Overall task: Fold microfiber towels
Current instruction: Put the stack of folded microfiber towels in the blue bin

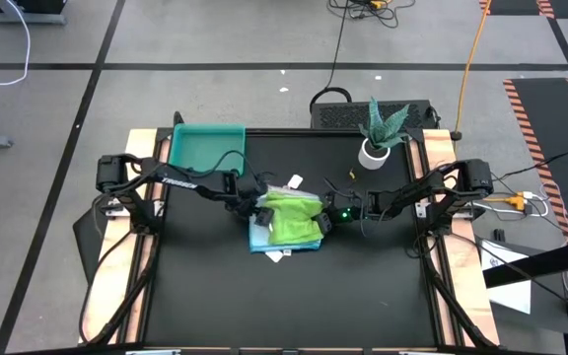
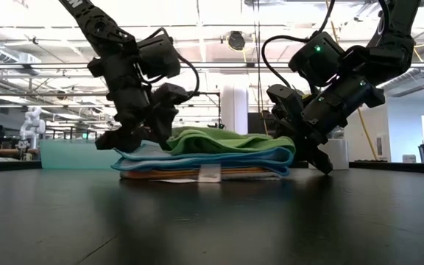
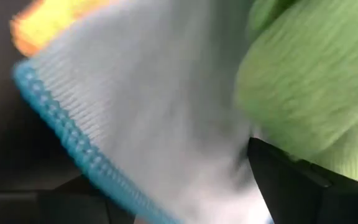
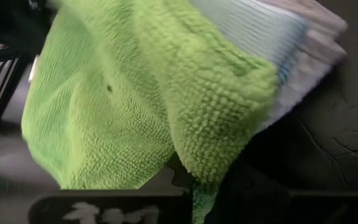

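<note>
The soft green microfiber towel [image 1: 292, 217] lies atop the stack of folded cloths [image 2: 197, 168] at mid-table. The right gripper [image 1: 325, 221], shut, pinches its edge; the left gripper [image 1: 257, 212] stands wide open beside it, holding nothing. Probably the final fold, needing a careful carry-over.

Green towel [image 1: 291, 215] tops the stack; pale blue towel [image 2: 219, 158] and orange towel [image 3: 33, 28] lie beneath. Tray [image 1: 205, 148]: teal. Table [image 1: 284, 296]: black.

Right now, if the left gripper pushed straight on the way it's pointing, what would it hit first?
Most likely the pale blue towel in the towel stack. The open left gripper is already at the stack's left edge, pointing mostly down; exact contact depth is unclear.
</note>
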